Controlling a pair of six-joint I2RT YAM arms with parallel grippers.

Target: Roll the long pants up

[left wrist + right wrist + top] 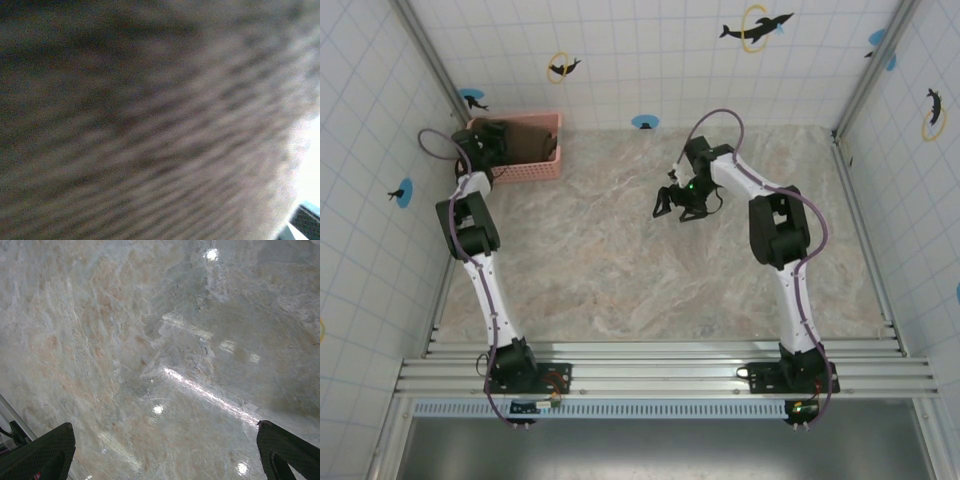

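Because the left arm reaches to the far left corner of the shiny marble-look table (620, 270), that is the place to look first. A pink plastic basket with little holes (552, 168) sits there, right in that corner. The long pants (525, 140), made of dark brown soft cloth, lie inside the basket as one short, fat lump. No leg hangs over the rim.

The left gripper (488, 150) is down at the left end of the basket, right by the cloth. Its own camera is so close that it sees blurry brown cloth. I cannot tell if its fingers are apart or together.

Going right, to the middle of the table and a bit toward the far edge, the right gripper (670, 203) hangs over the bare top. Its two black fingers (40, 455) stand wide apart and hold nothing.

I think the job is almost done. The pants look bundled up and put away, not spread out flat. But I cannot see how neat the roll is. What seems left is for the left arm to lift out of the basket.
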